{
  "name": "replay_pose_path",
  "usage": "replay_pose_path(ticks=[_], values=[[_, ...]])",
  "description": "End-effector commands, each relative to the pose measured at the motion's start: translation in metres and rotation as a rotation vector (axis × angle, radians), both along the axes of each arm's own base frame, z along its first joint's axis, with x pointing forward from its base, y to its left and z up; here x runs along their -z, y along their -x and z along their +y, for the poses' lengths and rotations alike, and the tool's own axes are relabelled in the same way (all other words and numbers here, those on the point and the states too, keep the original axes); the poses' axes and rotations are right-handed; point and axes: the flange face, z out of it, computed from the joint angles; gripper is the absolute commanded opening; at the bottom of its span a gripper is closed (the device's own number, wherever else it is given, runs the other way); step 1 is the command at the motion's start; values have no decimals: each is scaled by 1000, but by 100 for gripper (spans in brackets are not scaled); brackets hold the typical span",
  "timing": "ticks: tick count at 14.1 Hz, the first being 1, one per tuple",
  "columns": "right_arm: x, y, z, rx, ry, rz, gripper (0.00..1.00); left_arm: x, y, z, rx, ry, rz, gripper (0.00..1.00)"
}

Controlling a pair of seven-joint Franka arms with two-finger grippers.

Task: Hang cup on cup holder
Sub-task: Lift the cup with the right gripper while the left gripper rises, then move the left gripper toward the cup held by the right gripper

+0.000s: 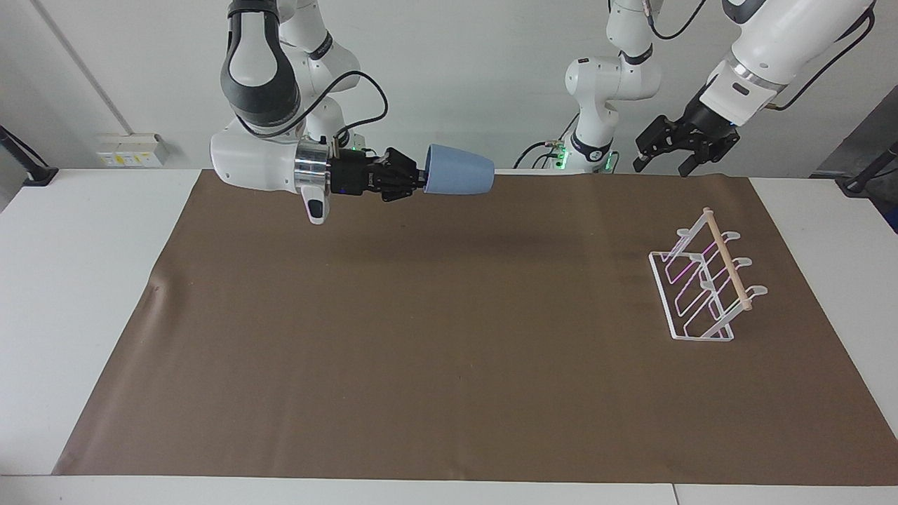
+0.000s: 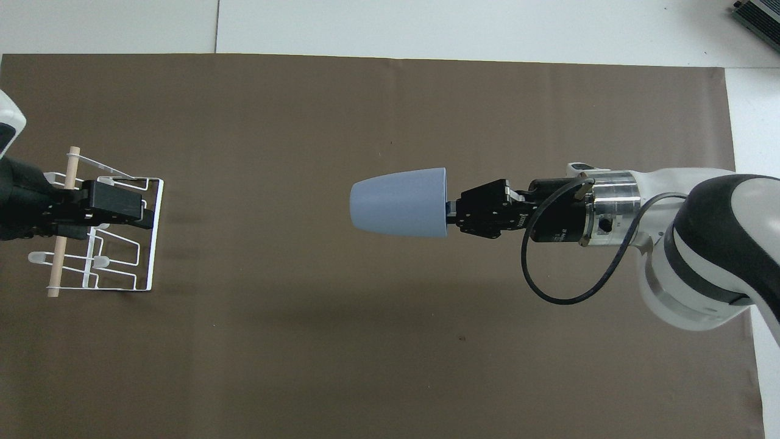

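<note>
The light-blue cup [image 1: 459,179] lies on its side in the air, high over the brown mat, its base pointing toward the left arm's end of the table. My right gripper [image 1: 424,179] is shut on its rim, one finger inside the cup. The overhead view shows the cup [image 2: 396,202] and the right gripper [image 2: 448,210] over the mat's middle. The white wire cup holder [image 1: 705,287] with its wooden dowel stands on the mat at the left arm's end, with no cup on it. My left gripper [image 1: 677,151] is open and raised; in the overhead view the left gripper [image 2: 143,213] covers part of the holder [image 2: 109,244].
The brown mat [image 1: 421,351] covers most of the white table [image 1: 70,280]. A dark device [image 2: 758,18] sits at the table's corner farthest from the robots, at the right arm's end.
</note>
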Motion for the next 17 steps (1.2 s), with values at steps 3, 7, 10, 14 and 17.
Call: replay_pose_path(ticks=[3, 7, 10, 14, 17], values=[[4, 20, 28, 71, -107, 82, 0, -5, 8, -45, -261, 19, -6, 100], [6, 23, 45, 100, -99, 90, 0, -10, 14, -77, -476, 35, 17, 100], [6, 23, 45, 100, -99, 89, 0, -12, 14, -91, -626, 59, 41, 100], [6, 23, 45, 100, -99, 89, 0, -19, 18, -114, -737, 100, 80, 100], [5, 23, 46, 100, -99, 89, 0, -24, 19, -133, -904, 147, 95, 100]])
